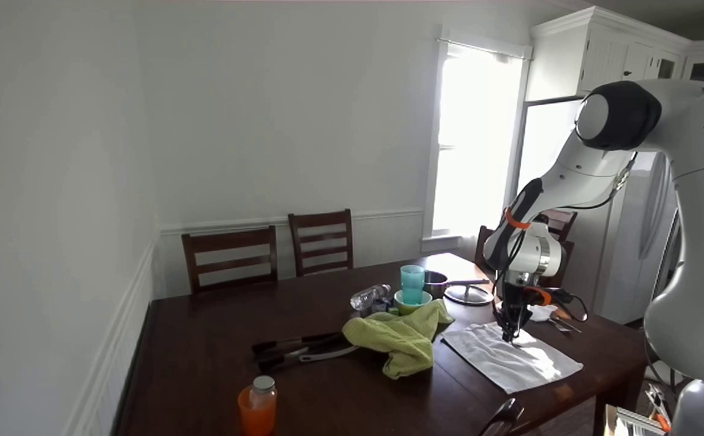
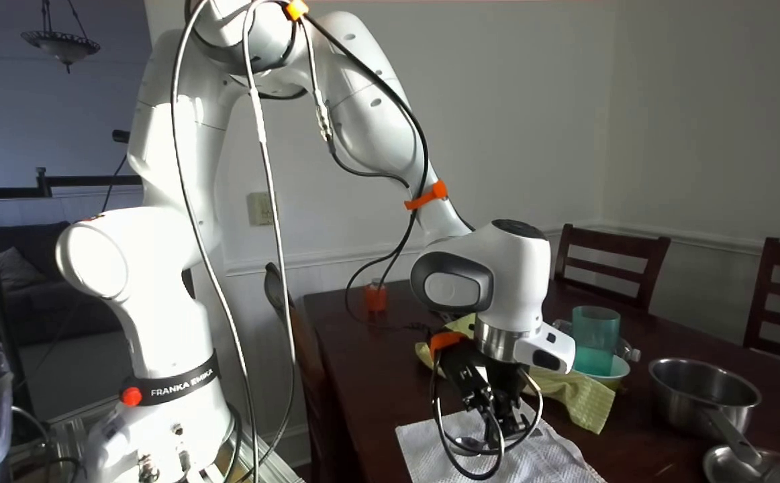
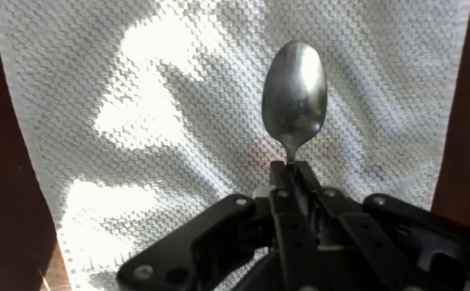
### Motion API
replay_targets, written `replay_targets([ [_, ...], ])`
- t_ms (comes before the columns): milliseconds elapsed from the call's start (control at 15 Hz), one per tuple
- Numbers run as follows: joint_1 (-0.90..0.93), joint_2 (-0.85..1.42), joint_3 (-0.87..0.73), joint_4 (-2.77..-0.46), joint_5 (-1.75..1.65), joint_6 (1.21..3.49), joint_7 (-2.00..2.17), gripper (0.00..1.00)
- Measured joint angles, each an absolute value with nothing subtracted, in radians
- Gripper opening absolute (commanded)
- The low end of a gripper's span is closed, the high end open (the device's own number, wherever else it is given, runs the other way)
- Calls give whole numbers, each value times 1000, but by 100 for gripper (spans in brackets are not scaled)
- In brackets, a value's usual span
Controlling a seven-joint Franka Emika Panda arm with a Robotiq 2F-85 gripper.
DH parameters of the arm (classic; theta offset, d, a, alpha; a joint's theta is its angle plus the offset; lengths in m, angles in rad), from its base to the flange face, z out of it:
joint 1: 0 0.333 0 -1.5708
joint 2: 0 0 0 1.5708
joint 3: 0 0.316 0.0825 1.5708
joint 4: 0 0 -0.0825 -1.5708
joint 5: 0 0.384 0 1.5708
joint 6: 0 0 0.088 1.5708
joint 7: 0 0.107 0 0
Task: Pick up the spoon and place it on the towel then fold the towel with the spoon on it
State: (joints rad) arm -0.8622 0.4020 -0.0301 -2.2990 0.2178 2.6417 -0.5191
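White, coarsely textured cloth makes up the towel [image 3: 219, 105], spread almost flat on the dark wooden table [image 1: 206, 351], presumably so that it can take the spoon [image 3: 294, 91] first and be folded afterwards; shallow wrinkles run across it. The spoon is over the towel, well inside the side edges that show in the wrist view, a sensible spot if cloth is to be turned across it. The jaws are drawn together on it, pinching the thin neck just behind the bowl. That hold probably suits a slim, slick piece of metal: it catches a narrow part and leaves the bowl free to meet the cloth. The jaws point roughly downward in both exterior views, which should help the spoon be laid down gently; whether the bowl touches the weave, I cannot tell. Judged from this, the placing is close to done, with letting go the likely next step and the fold not yet begun. A spoon held so may tip when freed, so a low release would be wise. The lime-green dishcloth [image 1: 403, 345] lies bunched near the towel, and the saucepan [image 2: 678, 406] and pot lid [image 1: 468, 297] stand off it too, so the fold might best begin from a side away from them.
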Motion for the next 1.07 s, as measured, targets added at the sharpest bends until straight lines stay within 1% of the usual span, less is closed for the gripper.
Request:
replay_targets([
  [667, -872, 489, 0, -2300, 234, 2764, -571, 2],
  [733, -873, 495, 1, -2300, 234, 2771, -571, 33],
  [800, -874, 499, 2, -2300, 234, 2777, -571, 35],
  [933, -874, 502, 2, -2300, 234, 2785, -571, 47],
  [1067, -875, 501, 2, -2300, 234, 2791, -571, 61],
])
